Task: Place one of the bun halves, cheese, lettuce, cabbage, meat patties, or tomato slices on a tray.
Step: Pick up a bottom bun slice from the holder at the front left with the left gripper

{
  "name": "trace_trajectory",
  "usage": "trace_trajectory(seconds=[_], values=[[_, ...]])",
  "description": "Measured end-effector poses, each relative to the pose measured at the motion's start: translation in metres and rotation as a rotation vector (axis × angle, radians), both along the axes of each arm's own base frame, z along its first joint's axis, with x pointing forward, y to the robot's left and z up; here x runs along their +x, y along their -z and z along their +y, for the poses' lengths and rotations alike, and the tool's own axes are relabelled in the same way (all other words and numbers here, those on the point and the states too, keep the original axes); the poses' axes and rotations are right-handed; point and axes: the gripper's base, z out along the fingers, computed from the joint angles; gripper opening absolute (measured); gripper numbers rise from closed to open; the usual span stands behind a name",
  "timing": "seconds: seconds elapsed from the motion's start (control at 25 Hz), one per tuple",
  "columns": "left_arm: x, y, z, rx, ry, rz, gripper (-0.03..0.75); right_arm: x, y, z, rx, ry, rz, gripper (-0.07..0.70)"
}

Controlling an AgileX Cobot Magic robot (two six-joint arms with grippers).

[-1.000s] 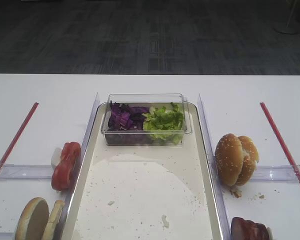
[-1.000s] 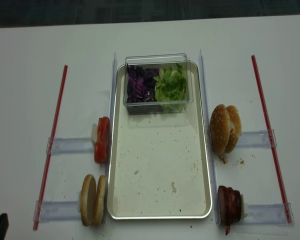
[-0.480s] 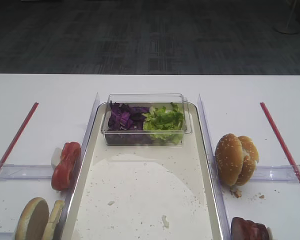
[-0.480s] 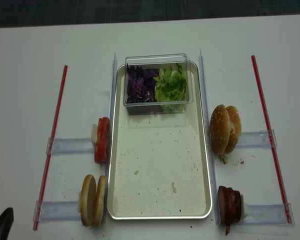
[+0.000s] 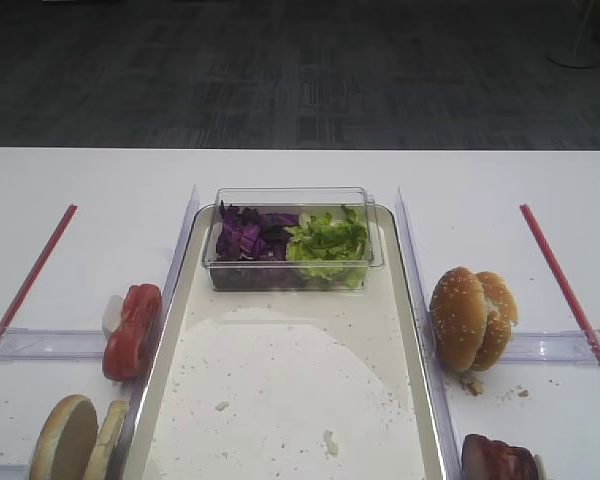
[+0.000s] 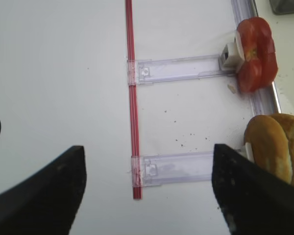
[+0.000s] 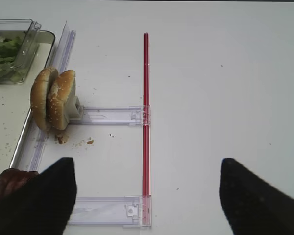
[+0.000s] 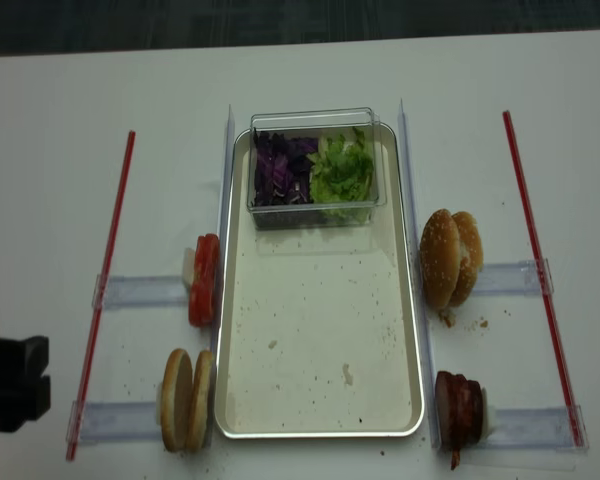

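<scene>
Hovering over the white tabletop (image 8: 310, 75) at its left edge, the left claw (image 6: 147, 196) is holding its dark fingers (image 6: 44, 191) wide apart with nothing between them. The right claw (image 7: 147, 196) is gaping likewise. The large shallow silvery-rimmed tray (image 8: 320, 330) is lying bare except for a clear plastic tub (image 8: 315, 165). The pale round bun halves (image 8: 185, 400) are standing on edge just beside its left rim

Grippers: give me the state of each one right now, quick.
Left gripper: jaws open, holding nothing, above the table.
Right gripper: jaws open, holding nothing, above the table.
</scene>
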Motion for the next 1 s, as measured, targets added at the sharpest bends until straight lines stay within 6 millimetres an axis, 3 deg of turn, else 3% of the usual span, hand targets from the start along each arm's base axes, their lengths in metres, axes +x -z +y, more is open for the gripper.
trace_trajectory(seconds=[0.32,0.56,0.8,1.0], values=[[0.056,-0.002,-0.001,-0.004,0.000,0.182,0.493,0.000,0.000,0.000,0.000,0.000,0.000,0.613],[0.088,0.017,-0.001,-0.005,-0.003,0.385,0.493,0.000,0.000,0.000,0.000,0.000,0.000,0.613],[0.102,0.044,-0.006,-0.059,-0.010,0.586,0.493,0.000,0.000,0.000,0.000,0.000,0.000,0.613],[0.105,0.050,-0.007,-0.076,-0.012,0.633,0.492,0.000,0.000,0.000,0.000,0.000,0.000,0.613]])
